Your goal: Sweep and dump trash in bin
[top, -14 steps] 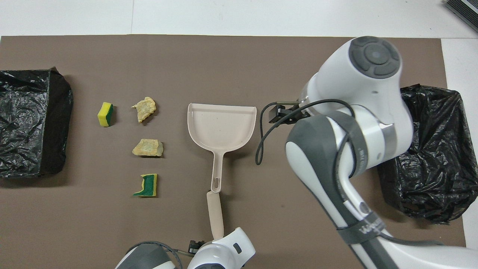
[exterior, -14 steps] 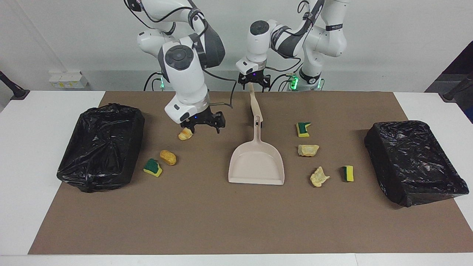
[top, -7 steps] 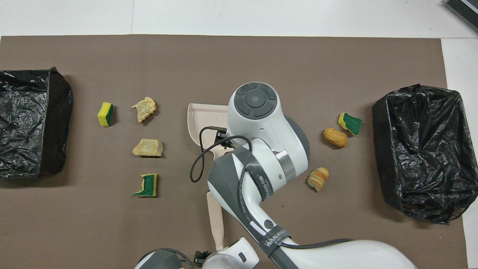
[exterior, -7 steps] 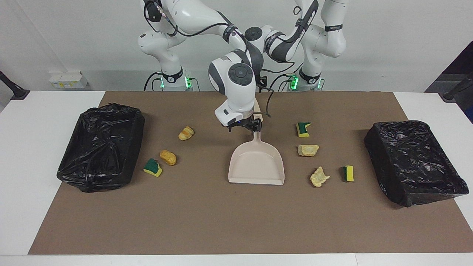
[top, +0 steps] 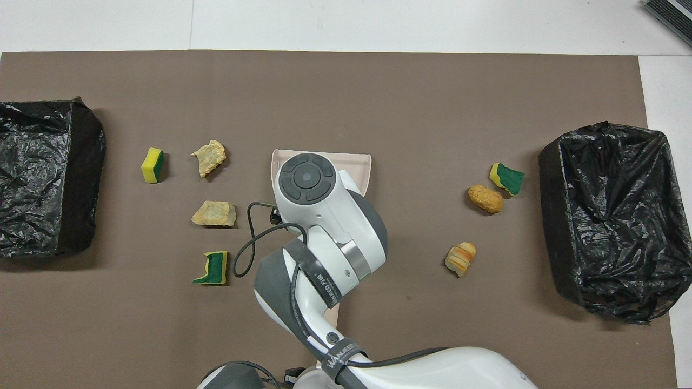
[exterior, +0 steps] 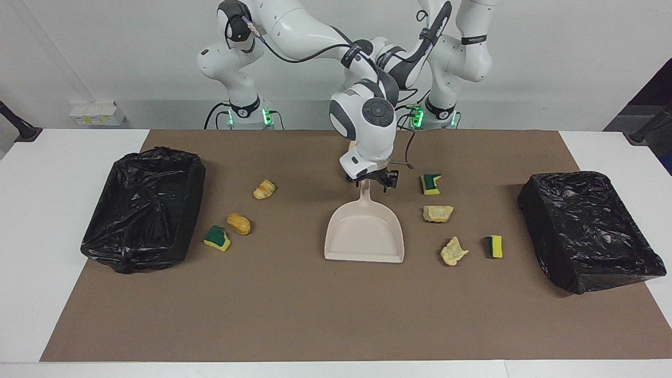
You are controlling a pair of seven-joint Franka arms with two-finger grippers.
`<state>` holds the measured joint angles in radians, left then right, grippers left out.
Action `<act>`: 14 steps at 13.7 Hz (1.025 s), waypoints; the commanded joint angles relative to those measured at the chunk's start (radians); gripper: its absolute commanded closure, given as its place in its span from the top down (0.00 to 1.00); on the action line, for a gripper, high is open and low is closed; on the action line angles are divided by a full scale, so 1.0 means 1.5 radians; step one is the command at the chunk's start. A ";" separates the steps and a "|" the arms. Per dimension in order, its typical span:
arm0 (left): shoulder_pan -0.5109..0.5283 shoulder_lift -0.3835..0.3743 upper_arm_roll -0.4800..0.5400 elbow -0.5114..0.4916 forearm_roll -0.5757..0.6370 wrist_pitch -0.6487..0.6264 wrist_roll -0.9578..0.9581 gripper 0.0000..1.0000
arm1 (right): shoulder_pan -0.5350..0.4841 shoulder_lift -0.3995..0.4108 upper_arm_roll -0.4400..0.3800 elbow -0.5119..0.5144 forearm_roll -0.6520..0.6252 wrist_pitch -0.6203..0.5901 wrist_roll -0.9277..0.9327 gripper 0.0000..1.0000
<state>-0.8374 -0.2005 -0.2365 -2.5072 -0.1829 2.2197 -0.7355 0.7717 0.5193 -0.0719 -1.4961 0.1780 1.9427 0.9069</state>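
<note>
Seven scraps of trash lie on the brown mat. A croissant-like lump (exterior: pixel 264 189), an orange lump (exterior: pixel 239 223) and a green sponge piece (exterior: pixel 217 238) lie toward the right arm's end. Two sponge pieces (exterior: pixel 431 184) (exterior: pixel 493 247) and two tan lumps (exterior: pixel 438 213) (exterior: pixel 453 251) lie toward the left arm's end. The beige dustpan (exterior: pixel 365 231) lies in the middle. My right gripper (exterior: pixel 374 182) is open, right over the dustpan's handle. My left gripper (top: pixel 292 373) is almost hidden by the right arm. The brush is hidden.
Two bins lined with black bags stand on the mat, one at the right arm's end (exterior: pixel 144 207) and one at the left arm's end (exterior: pixel 588 228). The right arm stretches across the middle of the table over the dustpan's handle (top: pixel 324 227).
The right arm swung from over the croissant-like lump across to the dustpan's handle. It now covers the brush and the left gripper. The scraps and the dustpan have not moved.
</note>
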 commanded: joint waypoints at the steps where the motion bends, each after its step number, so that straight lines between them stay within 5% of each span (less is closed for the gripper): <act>1: 0.008 -0.004 0.012 0.022 -0.013 -0.041 0.028 0.00 | 0.003 -0.026 -0.002 -0.051 0.010 0.010 0.001 0.81; 3: 0.044 -0.015 0.013 0.049 -0.013 -0.104 0.034 0.00 | 0.003 -0.035 -0.002 -0.066 0.010 0.009 -0.004 0.80; 8: 0.173 -0.115 0.019 0.058 -0.006 -0.228 0.189 0.00 | 0.004 -0.034 -0.002 -0.061 0.006 0.009 -0.009 0.00; 14: 0.392 -0.131 0.018 0.098 0.050 -0.253 0.383 0.00 | -0.018 -0.042 -0.008 -0.036 0.006 -0.009 -0.038 0.00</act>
<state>-0.3565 -0.3914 -0.2009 -2.3971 -0.1285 1.8602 -0.2418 0.7708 0.4851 -0.0830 -1.5444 0.1889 1.9364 0.8930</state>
